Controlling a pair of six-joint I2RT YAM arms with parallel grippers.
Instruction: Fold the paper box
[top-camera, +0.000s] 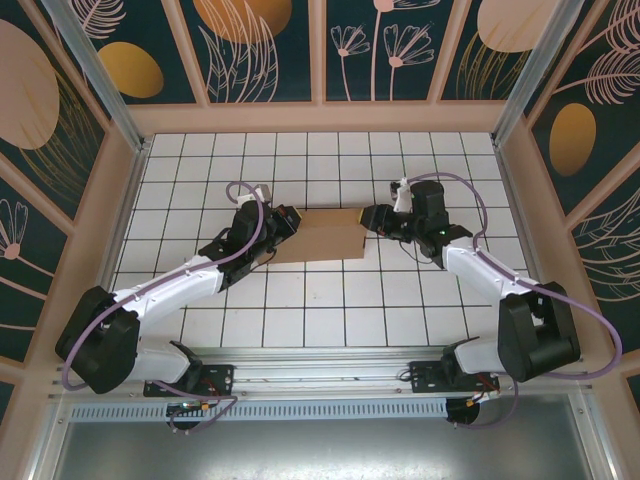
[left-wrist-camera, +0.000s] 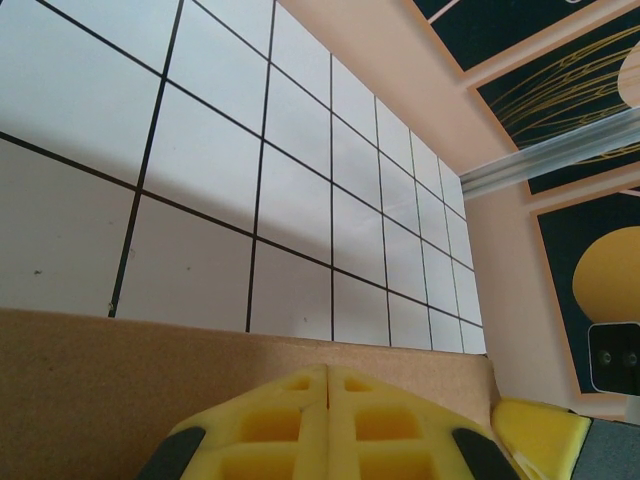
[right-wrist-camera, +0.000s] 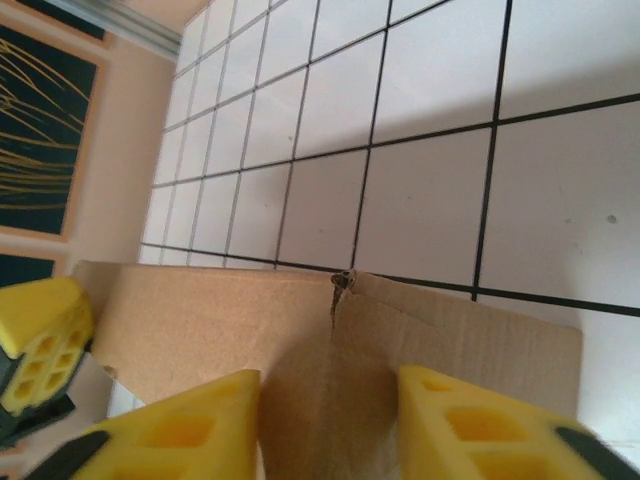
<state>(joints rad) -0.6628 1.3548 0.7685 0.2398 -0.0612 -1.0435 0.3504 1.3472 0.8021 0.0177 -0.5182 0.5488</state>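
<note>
Paper box (top-camera: 322, 238) far edge faces open tiles (top-camera: 330, 165).

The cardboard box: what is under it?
The white tiled table shows all round the box. The tiles right beneath it are covered by the cardboard, so anything lying there is hidden.

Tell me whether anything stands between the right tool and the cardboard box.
Nothing visible does. The right tool is right at the plain brown corrugated cardboard box. The cardboard shows directly between its open yellow fingers, and beyond it lies the white tiled table.
</note>
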